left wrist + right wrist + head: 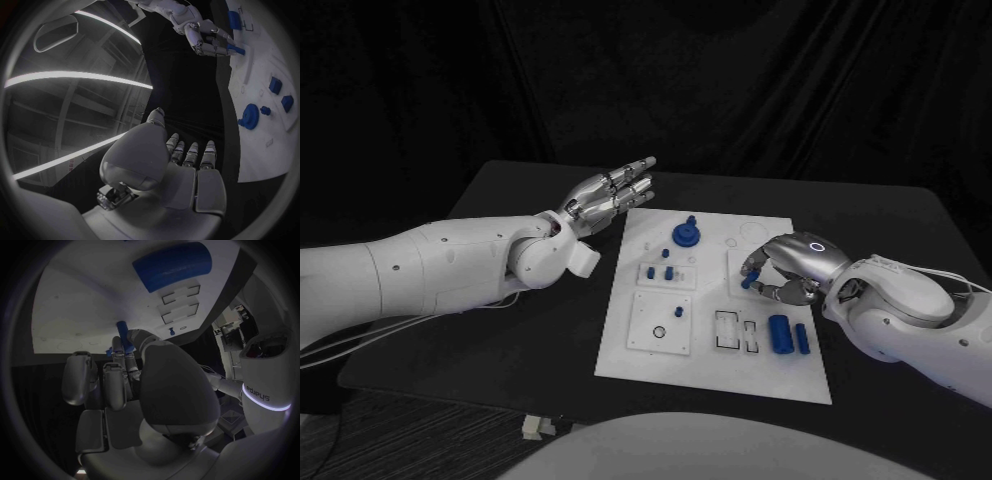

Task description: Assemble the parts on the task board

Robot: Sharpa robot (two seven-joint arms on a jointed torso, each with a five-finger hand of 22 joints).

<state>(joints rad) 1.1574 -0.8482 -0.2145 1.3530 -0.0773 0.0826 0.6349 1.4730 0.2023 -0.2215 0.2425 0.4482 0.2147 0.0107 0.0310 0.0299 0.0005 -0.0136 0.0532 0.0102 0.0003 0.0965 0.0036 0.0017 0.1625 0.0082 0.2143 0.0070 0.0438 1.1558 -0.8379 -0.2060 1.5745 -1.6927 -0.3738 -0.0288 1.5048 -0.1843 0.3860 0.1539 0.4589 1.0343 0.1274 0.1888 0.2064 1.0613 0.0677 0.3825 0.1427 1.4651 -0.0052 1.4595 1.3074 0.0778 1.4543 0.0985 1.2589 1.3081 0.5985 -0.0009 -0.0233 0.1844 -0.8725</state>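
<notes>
The right hand (pixel 783 268) is pinching a small blue peg (pixel 750 277) over the task board (pixel 668 345), near its right edge. The right wrist view is showing the peg (pixel 121 336) between the fingertips. The left hand (pixel 607 195) is hovering with fingers spread, holding nothing, off the board's far left corner above bare table (pixel 516 340).

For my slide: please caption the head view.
Right hand pinches a small blue part over the task board; left hand open.

The task board (pixel 625 345) is white, with thin black outlines drawn on it. The parts (pixel 779 333) on it are blue. The worktop (pixel 488 330) is black. Both arms are white, and the left hand (pixel 607 194) and the right hand (pixel 783 268) are silver.
</notes>
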